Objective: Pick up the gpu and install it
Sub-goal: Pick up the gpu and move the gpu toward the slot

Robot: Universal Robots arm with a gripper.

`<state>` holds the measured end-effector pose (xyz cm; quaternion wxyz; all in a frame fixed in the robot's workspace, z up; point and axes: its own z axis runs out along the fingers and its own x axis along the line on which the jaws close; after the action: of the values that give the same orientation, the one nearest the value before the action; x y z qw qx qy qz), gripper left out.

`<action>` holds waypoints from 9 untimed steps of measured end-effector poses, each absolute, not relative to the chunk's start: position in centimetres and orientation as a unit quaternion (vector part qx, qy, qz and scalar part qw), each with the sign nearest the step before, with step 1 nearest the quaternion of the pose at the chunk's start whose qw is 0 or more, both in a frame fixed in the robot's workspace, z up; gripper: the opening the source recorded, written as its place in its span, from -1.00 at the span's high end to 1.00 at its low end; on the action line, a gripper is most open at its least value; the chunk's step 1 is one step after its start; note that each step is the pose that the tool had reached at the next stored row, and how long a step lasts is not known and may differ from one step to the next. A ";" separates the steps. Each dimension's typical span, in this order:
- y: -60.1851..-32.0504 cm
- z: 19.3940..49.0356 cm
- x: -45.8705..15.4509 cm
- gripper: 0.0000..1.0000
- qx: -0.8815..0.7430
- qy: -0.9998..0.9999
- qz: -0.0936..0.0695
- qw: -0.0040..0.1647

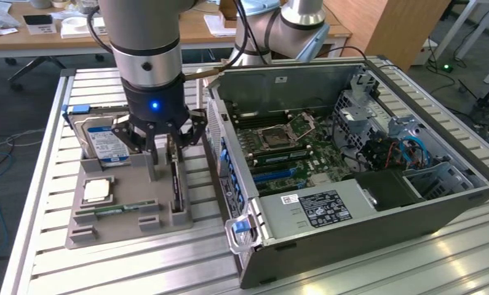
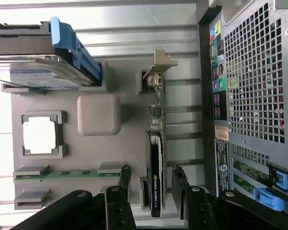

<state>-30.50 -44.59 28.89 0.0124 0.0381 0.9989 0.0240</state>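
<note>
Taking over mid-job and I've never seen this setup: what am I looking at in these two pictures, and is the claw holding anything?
It's one robot arm ending in a claw. One picture comes from a camera off the arm; the other from one on its wrist, looking past the claw. On the slatted table sits a grey holder tray with a hard drive, a processor chip, a memory stick and the gpu on edge. Beside it is an open computer case. The claw is open, straddling the gpu, holding nothing.
</note>
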 end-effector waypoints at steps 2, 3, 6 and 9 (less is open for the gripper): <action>-44.6 28.7 -30.5 0.05 0.038 0.999 0.024 0.012; -44.6 28.6 -30.5 0.05 0.038 0.999 0.024 0.012; -44.6 28.3 -30.5 0.05 0.038 0.999 0.024 0.012; -44.6 28.3 -30.4 0.05 0.038 0.999 0.024 0.012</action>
<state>-30.38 -44.59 28.26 0.0124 0.0381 0.9989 0.0239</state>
